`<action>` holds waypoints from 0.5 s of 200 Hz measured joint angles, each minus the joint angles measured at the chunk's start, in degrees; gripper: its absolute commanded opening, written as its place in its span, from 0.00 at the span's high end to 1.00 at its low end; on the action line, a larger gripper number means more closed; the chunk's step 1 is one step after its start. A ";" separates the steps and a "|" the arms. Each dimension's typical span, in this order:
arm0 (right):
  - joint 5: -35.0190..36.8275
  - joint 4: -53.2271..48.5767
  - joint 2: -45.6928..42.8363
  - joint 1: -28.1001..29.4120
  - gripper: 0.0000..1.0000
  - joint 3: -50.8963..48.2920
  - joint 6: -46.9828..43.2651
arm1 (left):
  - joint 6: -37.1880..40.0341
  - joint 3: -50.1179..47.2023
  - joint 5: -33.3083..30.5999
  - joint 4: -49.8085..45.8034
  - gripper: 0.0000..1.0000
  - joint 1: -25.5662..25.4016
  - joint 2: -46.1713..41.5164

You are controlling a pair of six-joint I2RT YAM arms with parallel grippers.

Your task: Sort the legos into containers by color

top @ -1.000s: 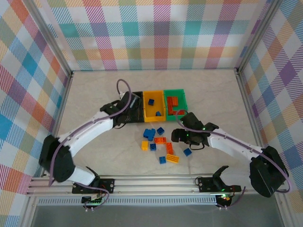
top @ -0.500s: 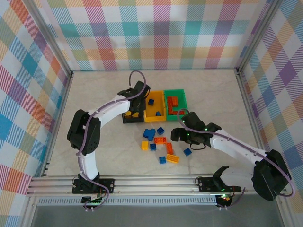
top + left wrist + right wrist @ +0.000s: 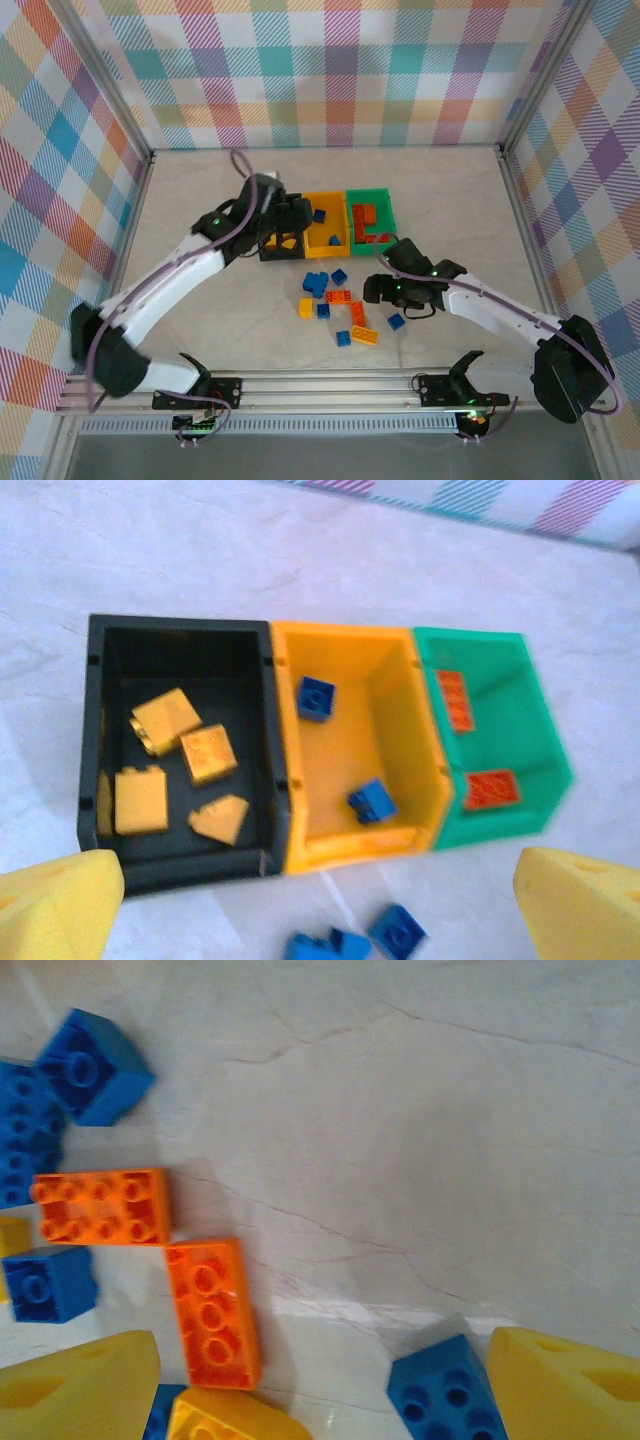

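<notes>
Left wrist view: yellow legos (image 3: 165,720) are seen in the black bin (image 3: 180,623), blue legos (image 3: 315,698) in the yellow-orange bin (image 3: 402,740), orange-red legos (image 3: 453,700) in the green bin (image 3: 512,715), toward the table's (image 3: 300,550) far edge. Left gripper (image 3: 320,910) is spread wide, empty; right gripper (image 3: 320,1385) is held apart above loose legos (image 3: 100,1205)

Glossy moulded plastic legos (image 3: 212,1310), smooth semi-gloss plastic containers (image 3: 405,730), pale marble-look table (image 3: 450,1110) with a faint sheen.

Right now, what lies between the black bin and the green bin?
The yellow-orange bin, set against both, with two blue bricks inside; the left wrist view shows it best.
</notes>
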 measured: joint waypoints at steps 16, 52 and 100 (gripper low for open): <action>1.20 -1.18 0.46 0.00 0.14 -0.74 1.27 | -1.90 -5.88 1.11 0.70 0.00 -1.64 -6.60; 2.36 -3.69 2.71 0.00 0.16 -2.64 3.45 | -6.80 -19.41 2.89 0.44 0.00 -2.62 -15.04; 1.86 -3.63 7.69 0.94 0.28 -3.08 4.68 | -10.01 -25.75 2.84 -3.50 0.00 -2.62 -17.29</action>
